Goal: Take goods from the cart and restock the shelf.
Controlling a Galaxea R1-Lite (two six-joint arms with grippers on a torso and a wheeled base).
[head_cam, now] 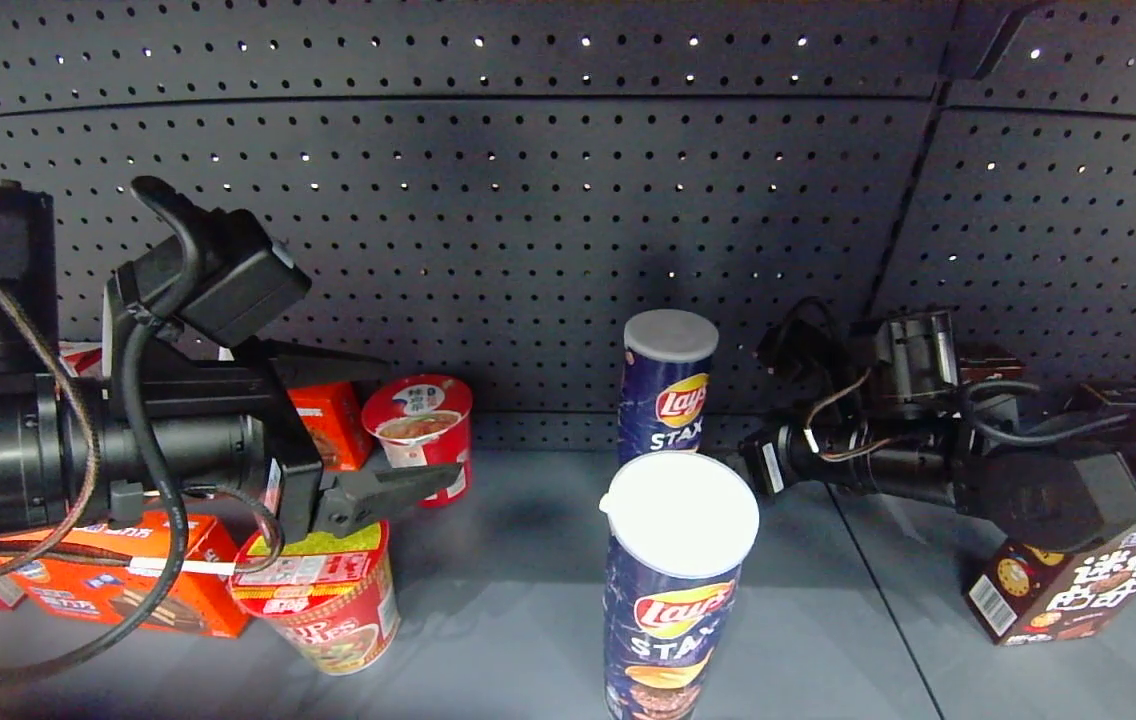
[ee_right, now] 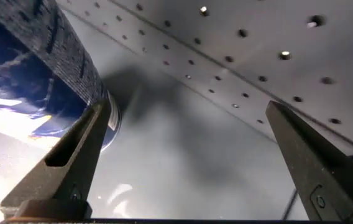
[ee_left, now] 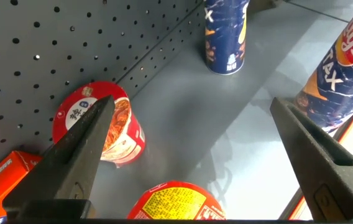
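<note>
Pegboard-backed shelf (head_cam: 528, 620) was partly stocked; the rear crisp can (head_cam: 666, 385) was seen just beside the right pincer (ee_right: 186, 109), spread wide and empty; the left pincer (ee_left: 191, 106), likewise wide and empty, was held above a noodle cup (head_cam: 323, 600); either might be toppled if clipped.

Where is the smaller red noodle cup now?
Head view: the smaller red noodle cup sits far back on the shelf, left of centre, between an orange box and the rear chips can.
</note>
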